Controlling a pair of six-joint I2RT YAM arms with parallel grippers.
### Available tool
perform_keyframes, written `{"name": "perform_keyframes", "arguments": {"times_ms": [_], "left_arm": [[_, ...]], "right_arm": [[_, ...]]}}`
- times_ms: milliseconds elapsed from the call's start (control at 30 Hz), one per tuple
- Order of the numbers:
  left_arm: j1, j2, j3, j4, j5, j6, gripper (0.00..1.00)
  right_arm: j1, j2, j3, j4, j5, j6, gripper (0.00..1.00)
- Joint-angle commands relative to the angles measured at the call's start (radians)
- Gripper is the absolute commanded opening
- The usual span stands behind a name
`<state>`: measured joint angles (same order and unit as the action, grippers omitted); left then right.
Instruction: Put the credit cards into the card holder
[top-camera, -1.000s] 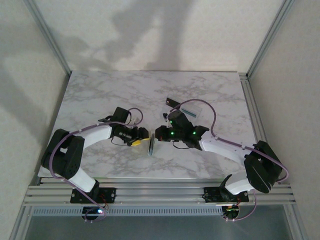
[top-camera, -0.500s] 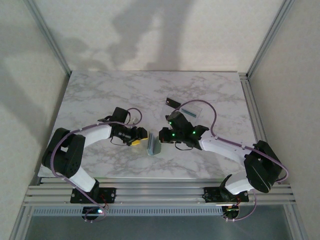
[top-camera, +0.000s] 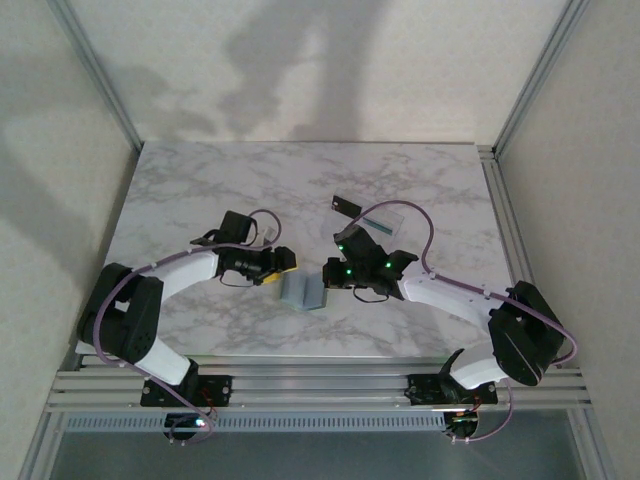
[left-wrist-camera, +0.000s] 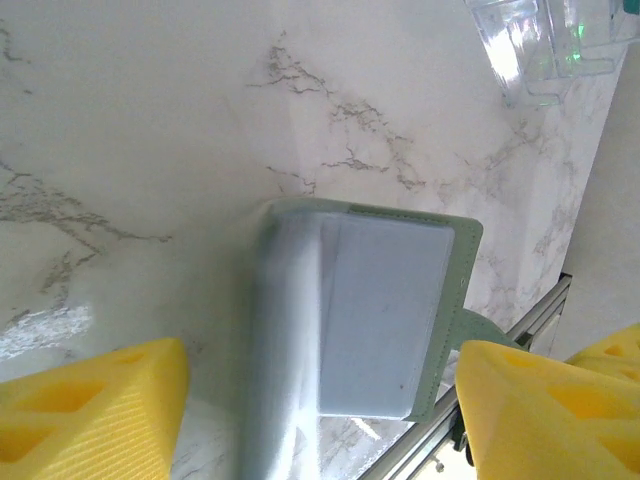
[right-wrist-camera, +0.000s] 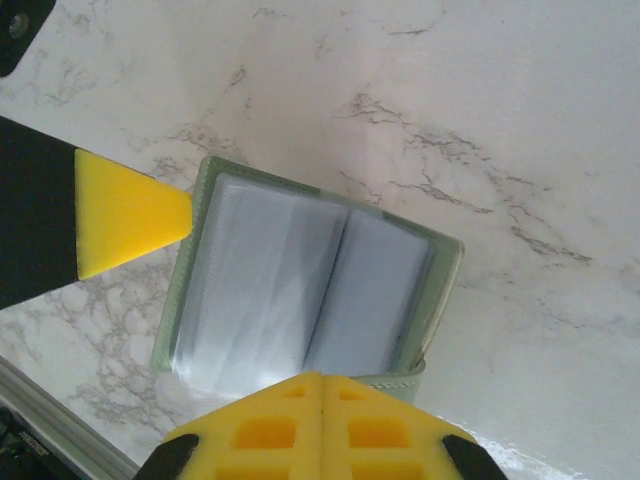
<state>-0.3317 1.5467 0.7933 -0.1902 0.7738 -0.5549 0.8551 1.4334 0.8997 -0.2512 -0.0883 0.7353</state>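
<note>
The grey-green card holder (top-camera: 303, 292) lies open on the marble table, its clear sleeves facing up (right-wrist-camera: 310, 290). My left gripper (top-camera: 282, 263) is open just left of it; in the left wrist view its yellow fingers (left-wrist-camera: 90, 410) stand either side of the card holder (left-wrist-camera: 370, 310) without gripping it. Neither left finger (right-wrist-camera: 130, 210) touches the holder. My right gripper (right-wrist-camera: 322, 385) is shut, its tips by the holder's right edge. Two credit cards lie behind the right arm: a dark one (top-camera: 345, 206) and a pale one with teal (top-camera: 386, 217).
The holder sits close to the table's front edge, where an aluminium rail (top-camera: 320, 380) runs. Frame posts (top-camera: 530, 75) and pale walls close in the sides. Open marble (top-camera: 220, 180) stretches behind the left arm.
The card holder stood folded on edge between the grippers; now it lies open but not yet flat. My left gripper has risen and opened a little. The right gripper stayed shut.
</note>
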Motion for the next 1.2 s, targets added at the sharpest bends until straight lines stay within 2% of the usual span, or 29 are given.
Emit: {"name": "perform_keyframes", "arguments": {"times_ms": [0,67,167,333,400,500,667,767,867,1000,1167], "left_arm": [[0.005,-0.037,-0.022,0.031,0.027,-0.008,0.73],[0.004,-0.029,-0.02,0.013,0.008,0.006,0.74],[0.003,0.002,-0.018,-0.017,-0.031,0.024,0.7],[0.003,0.037,-0.021,-0.031,-0.059,0.021,0.57],[0.003,0.036,-0.018,-0.053,-0.081,0.018,0.52],[-0.001,0.028,-0.019,-0.085,-0.121,0.022,0.52],[-0.019,0.0,-0.045,-0.124,-0.17,0.042,0.52],[-0.021,0.0,-0.052,-0.131,-0.176,0.042,0.45],[-0.021,-0.014,-0.051,-0.138,-0.178,0.041,0.4],[-0.021,-0.022,-0.046,-0.132,-0.165,0.036,0.36],[-0.025,-0.002,-0.063,-0.095,-0.1,0.016,0.35]], "right_arm": [[-0.004,-0.002,0.015,-0.007,0.018,-0.015,0.0],[-0.004,-0.001,0.018,-0.008,0.023,-0.019,0.0],[-0.005,0.007,0.028,-0.021,0.036,-0.026,0.0],[-0.005,0.019,0.034,-0.074,0.09,-0.036,0.0],[-0.004,0.018,0.036,-0.109,0.127,-0.045,0.08],[-0.005,0.01,0.059,-0.191,0.192,-0.058,0.23],[-0.005,-0.03,0.097,-0.297,0.28,-0.089,0.37],[-0.007,-0.032,0.11,-0.271,0.209,-0.123,0.44],[0.012,0.025,0.142,-0.23,0.09,-0.105,0.46],[0.077,0.12,0.171,-0.145,0.018,-0.045,0.43],[0.081,0.219,0.171,-0.072,-0.015,0.008,0.38]]}}
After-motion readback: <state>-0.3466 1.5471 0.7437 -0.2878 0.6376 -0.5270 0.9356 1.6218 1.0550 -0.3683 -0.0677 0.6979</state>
